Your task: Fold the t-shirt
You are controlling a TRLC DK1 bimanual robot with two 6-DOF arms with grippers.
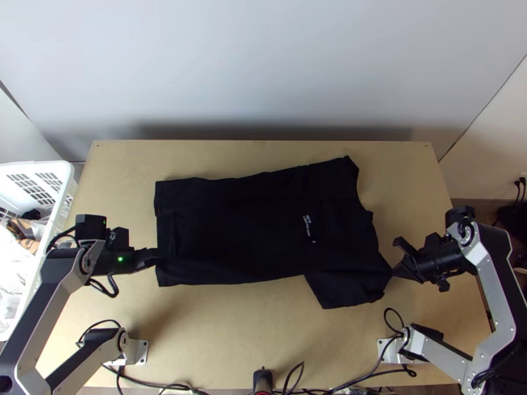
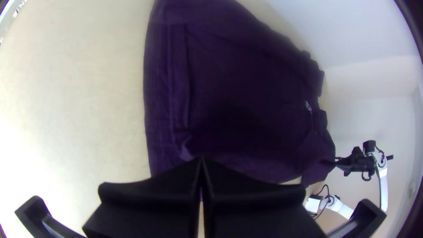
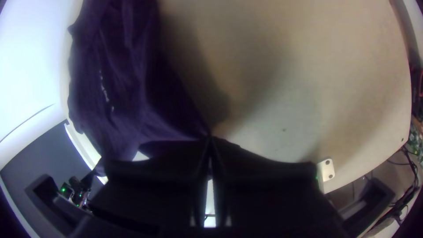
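The jaws of the left gripper [image 1: 151,255] are closed together on the shirt [image 1: 244,230] at its hem end, nearer the near corner than the far one; the cloth puckers at the tips. The jaws of the right gripper [image 1: 396,270] are likewise closed, clamping the edge of the shirt at its sleeve end, where the cloth draws to a point. Between the two grippers, the black shirt lies spread lengthwise across the table [image 1: 224,336], hem toward the left arm. One sleeve [image 1: 346,289] extends toward the near edge. Small pale print [image 1: 307,226] sits near the sleeve end. Beyond the table's left edge stands a white basket [image 1: 68,181] with mixed contents. Black cables [image 1: 148,384] run along the near edge. A pale wall [image 1: 263,66] rises behind the far edge.
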